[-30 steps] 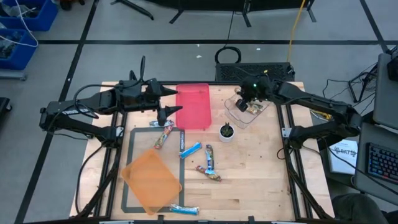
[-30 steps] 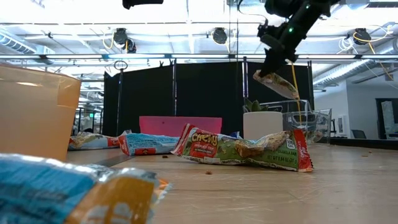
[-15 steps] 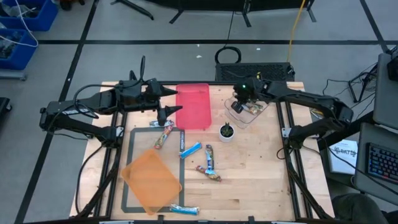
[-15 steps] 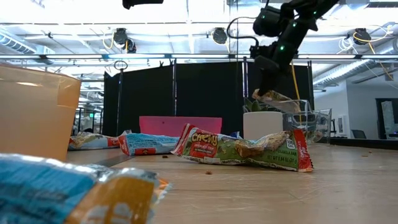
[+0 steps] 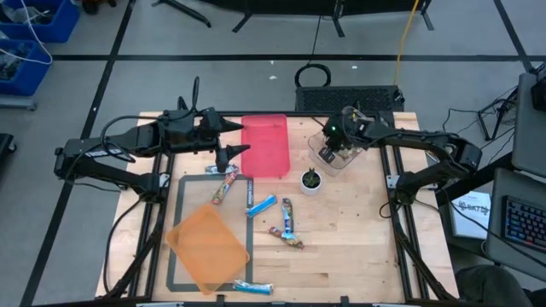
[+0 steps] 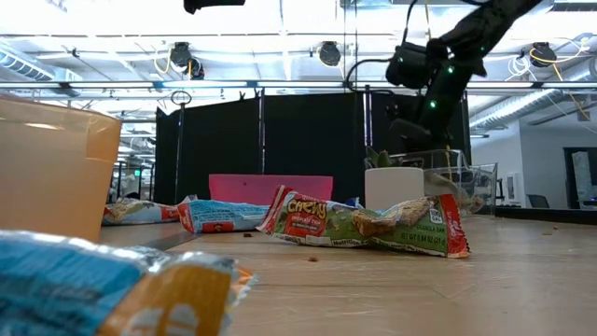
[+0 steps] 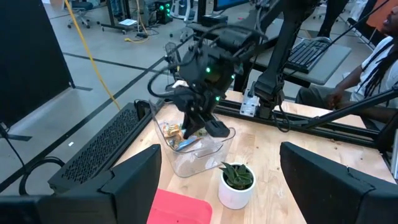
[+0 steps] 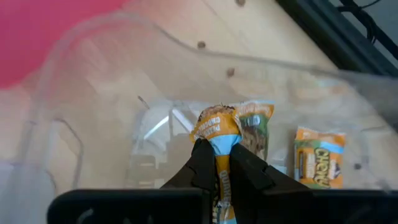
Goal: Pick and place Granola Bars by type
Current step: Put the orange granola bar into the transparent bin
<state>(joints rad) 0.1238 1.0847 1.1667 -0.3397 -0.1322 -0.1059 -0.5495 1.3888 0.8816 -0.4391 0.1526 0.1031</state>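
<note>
My right gripper [image 8: 222, 163] is shut on a granola bar [image 8: 217, 127] with a gold and blue wrapper. It has the bar inside the clear container [image 5: 339, 153] at the table's far right. Two more bars [image 8: 318, 155] lie on the container's floor. Several bars lie flat on the table's middle, among them a blue one [image 5: 261, 205] and a dark multicolour one [image 5: 287, 240]. My left gripper [image 5: 239, 139] hovers open beside the pink tray [image 5: 265, 145], with nothing between its fingers. My right gripper pinches the gold and blue bar between its two fingers, and the bar's crimped end [image 8: 214, 124] sticks out past the fingertips [image 8: 202, 163]. The fingers slant down into the container from above and lie along the bar. I cannot tell whether the bar touches the container's floor.
A small plant in a white cup [image 5: 311, 180] stands just in front of the clear container. An orange tray [image 5: 207, 247] lies at the near left. One blue bar [image 5: 252, 287] lies by the table's near edge. A person sits beyond the table's right side [image 7: 354, 68].
My right gripper has come down from above the clear container into it, tipping further downward, and has stayed shut on the bar. The bar has gone down with it, from above the rim to between the container's walls.
</note>
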